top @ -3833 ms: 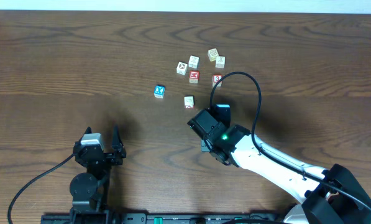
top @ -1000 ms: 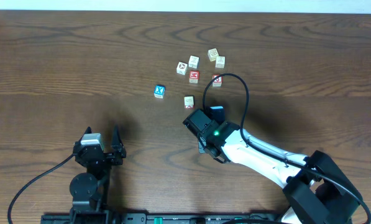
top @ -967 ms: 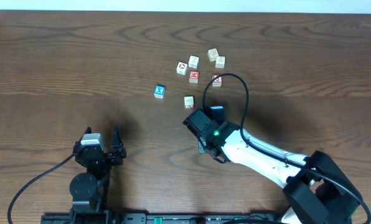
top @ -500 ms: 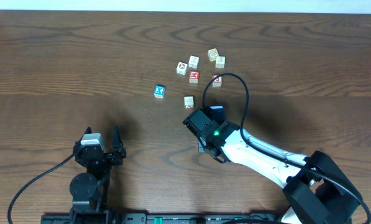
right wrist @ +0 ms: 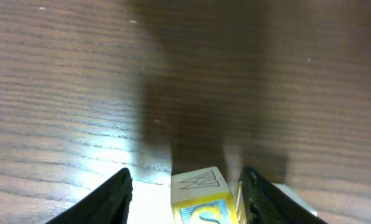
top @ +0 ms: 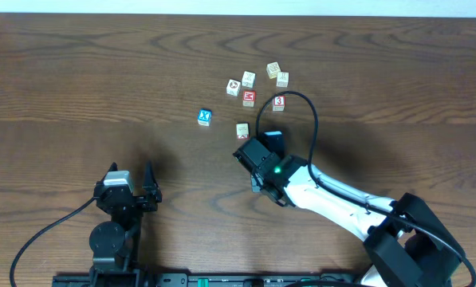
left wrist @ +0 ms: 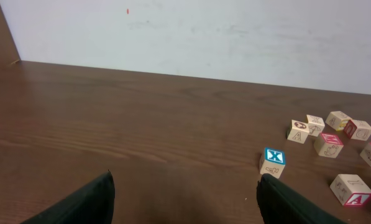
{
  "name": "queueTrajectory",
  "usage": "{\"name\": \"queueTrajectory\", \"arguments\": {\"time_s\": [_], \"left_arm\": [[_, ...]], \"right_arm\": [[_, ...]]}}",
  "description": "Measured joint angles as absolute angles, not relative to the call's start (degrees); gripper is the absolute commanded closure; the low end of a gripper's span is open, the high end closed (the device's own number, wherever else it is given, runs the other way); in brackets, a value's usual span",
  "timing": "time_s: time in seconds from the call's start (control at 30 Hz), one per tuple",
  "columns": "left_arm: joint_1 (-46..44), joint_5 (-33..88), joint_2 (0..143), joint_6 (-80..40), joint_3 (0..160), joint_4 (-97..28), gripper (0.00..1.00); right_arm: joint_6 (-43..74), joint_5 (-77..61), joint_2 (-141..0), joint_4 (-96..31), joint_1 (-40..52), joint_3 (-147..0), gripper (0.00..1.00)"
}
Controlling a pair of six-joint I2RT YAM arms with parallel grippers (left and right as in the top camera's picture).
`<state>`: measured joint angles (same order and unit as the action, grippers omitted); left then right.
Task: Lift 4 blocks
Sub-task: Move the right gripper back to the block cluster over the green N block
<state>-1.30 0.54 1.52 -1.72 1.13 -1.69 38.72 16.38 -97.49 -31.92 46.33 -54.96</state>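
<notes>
Table: the dark wooden table (top: pixel 78 72) is carrying everything. Its grain is running crosswise and its surface is smooth with a faint sheen, so a nudged cube is likely to slide.
Right arm: the white right arm (top: pixel 341 203) is reaching in from the near right and ending near the blue X cube (top: pixel 205 117), to its right and toward the robot.
Left gripper: the left gripper (left wrist: pixel 185 196) is waiting well apart from the blue X cube, on its near-left side, with its fingers spread wide around nothing.
Right gripper: the right gripper (right wrist: pixel 186 196) is straddling a yellow-sided block (right wrist: pixel 204 186). Its fingers are standing apart, one almost touching the block and the other leaving a clear gap, so nothing is being clamped.
Step in hand: one block is being handled low over the table. Whether it is being taken or let go, I cannot tell.
Next move: if a lift is due, it is calling for centring first, then squeezing two flat opposite faces and rising straight; if a release, only for opening clear of the block.
Other blocks: the A-marked white cube (top: pixel 242 130) is lying just right of the blue X cube. Farther right and beyond it are sitting the red "3" cube (top: pixel 278 102), the pale yellow cube (top: pixel 273 70) and the white cube (top: pixel 248 78).
Shapes: all are small, hard wooden cubes with crisp edges and flat printed faces, which is giving the pads good purchase.
</notes>
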Motion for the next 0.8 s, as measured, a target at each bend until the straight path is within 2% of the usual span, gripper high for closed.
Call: {"name": "queueTrajectory", "arguments": {"time_s": [0.2,0.57,0.8], "left_arm": [[-1.3,0.54,1.52,-1.74,1.13,-1.69,0.26],[-1.3,0.54,1.52,-1.74,1.13,-1.69,0.26],[-1.3,0.54,1.52,-1.74,1.13,-1.69,0.26]], "right_arm": [[35.14,16.43,-97.49,-31.83,45.52,-60.23,0.29],[31.31,15.03,-97.49,-21.87,37.43,-62.85,0.23],[30.11,12.99,-97.82,-13.98,36.99,-62.94,0.24]]}}
